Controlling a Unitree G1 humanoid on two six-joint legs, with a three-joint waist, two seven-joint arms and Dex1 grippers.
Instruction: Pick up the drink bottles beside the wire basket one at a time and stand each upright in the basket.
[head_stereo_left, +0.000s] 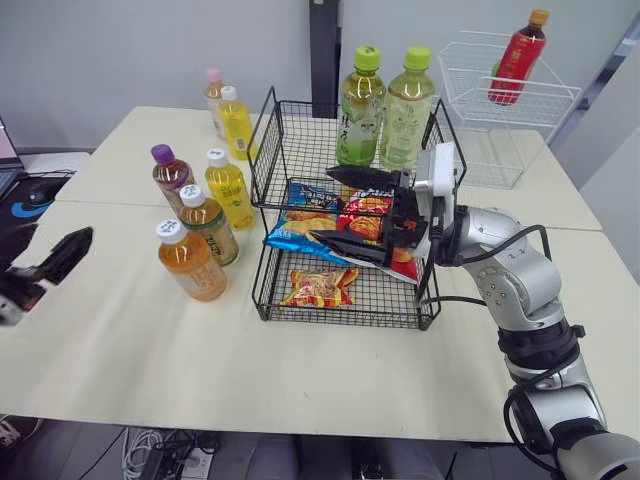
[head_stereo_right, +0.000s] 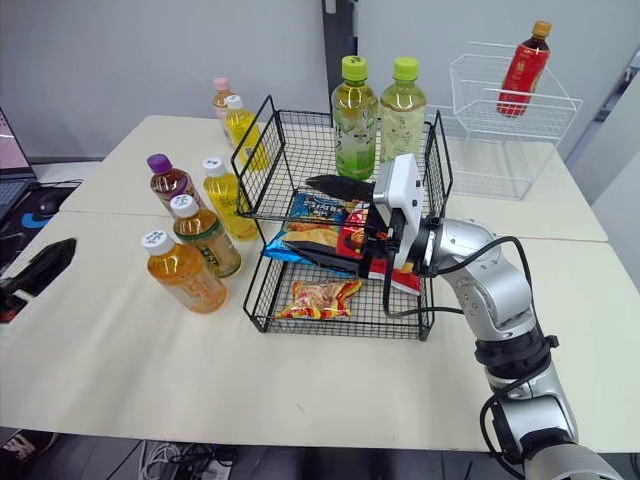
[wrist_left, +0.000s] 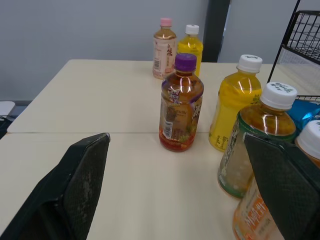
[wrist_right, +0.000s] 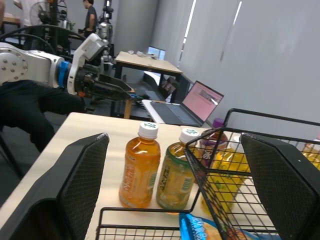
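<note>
The black wire basket (head_stereo_left: 340, 318) stands mid-table, with two green-capped bottles (head_stereo_left: 360, 110) upright at its back and snack packets on its floor. Left of it stand an orange bottle (head_stereo_left: 190, 262), a tea bottle (head_stereo_left: 210, 225), a yellow bottle (head_stereo_left: 229, 188) and a purple-capped bottle (head_stereo_left: 170, 175). Farther back stand a pink-capped bottle (head_stereo_left: 213, 95) and a second yellow one (head_stereo_left: 236, 122). My right gripper (head_stereo_left: 352, 212) is open inside the basket, above the snacks, holding nothing. My left gripper (head_stereo_left: 68, 248) is open and empty at the table's left edge, well short of the bottles.
A white wire basket (head_stereo_left: 520, 100) holding a red bottle (head_stereo_left: 518, 55) stands at the back right of the table. A laptop (head_stereo_left: 8, 150) sits off the table to the left. Bare tabletop lies in front of the basket and the bottles.
</note>
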